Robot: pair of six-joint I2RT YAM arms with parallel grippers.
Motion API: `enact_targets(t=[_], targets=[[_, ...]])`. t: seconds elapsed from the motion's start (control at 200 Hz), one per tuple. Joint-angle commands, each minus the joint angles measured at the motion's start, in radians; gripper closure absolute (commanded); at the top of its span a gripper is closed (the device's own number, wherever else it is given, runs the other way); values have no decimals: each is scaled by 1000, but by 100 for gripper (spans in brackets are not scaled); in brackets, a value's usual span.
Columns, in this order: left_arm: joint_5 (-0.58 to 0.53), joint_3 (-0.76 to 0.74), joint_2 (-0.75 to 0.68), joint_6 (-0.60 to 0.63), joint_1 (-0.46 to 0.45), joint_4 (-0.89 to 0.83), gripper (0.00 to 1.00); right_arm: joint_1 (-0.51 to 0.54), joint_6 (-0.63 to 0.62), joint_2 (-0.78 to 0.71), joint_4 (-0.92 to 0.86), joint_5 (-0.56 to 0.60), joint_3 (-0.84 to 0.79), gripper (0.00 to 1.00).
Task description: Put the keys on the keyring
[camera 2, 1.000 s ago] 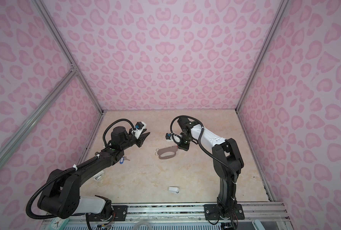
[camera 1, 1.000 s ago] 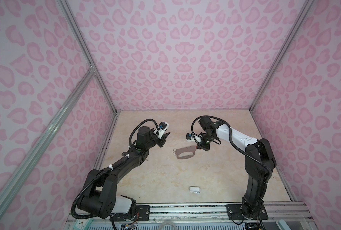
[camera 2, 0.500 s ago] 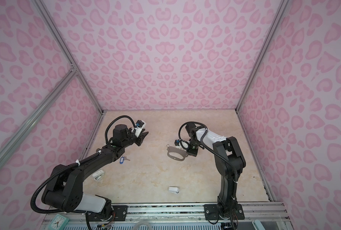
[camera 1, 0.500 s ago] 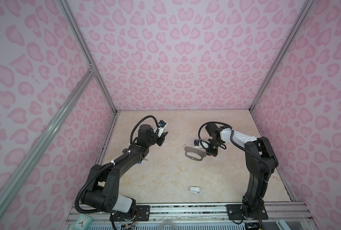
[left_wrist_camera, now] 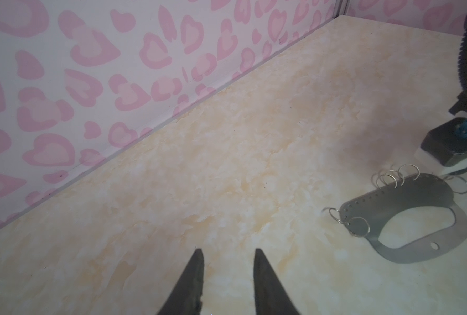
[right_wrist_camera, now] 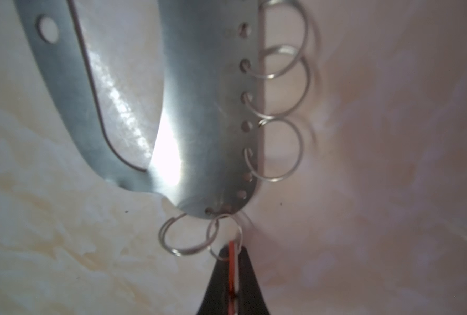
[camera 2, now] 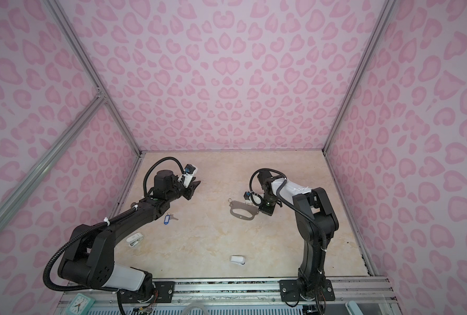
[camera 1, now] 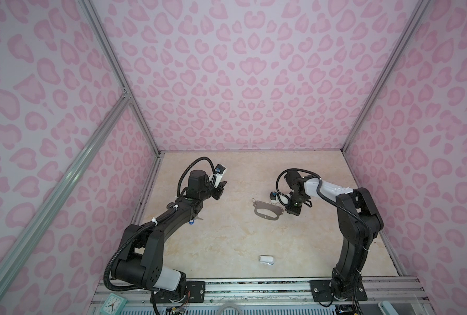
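Right end effector [right_wrist_camera: 231, 252] is pinched narrow on the orange-red tag [right_wrist_camera: 231, 268], which shows edge-on as a thin strip between the fingers. The tip sits right at a wire ring [right_wrist_camera: 211, 240] on the end of the keyring [right_wrist_camera: 199, 109]. In both top views the keyring [camera 1: 265, 204] [camera 2: 240, 205] lies on the tabletop [camera 1: 227, 245], and it has shifted right of where it was a second ago, along with the right end effector [camera 1: 292, 210]. Since half a second ago it has barely moved. Left end effector [left_wrist_camera: 228, 253] stays about where it was, jaws partly open and empty, well apart from the keyring. The blue-tagged key [camera 2: 167, 219] is unmoved on the tabletop beside the left arm.
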Motion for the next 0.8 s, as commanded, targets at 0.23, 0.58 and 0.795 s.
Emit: enact_targets(t=[0.23, 0.58, 0.795], targets=[[-35, -27, -45, -148, 58, -42, 56, -9, 86, -91, -48, 167, -63, 69], [-110, -7, -43, -493, 110, -214, 47, -48, 116, -326, 137, 153, -139, 64], [-205, 46, -28, -656, 127, -454, 47, 45, 242, -466, 321, -1, -204, 65]])
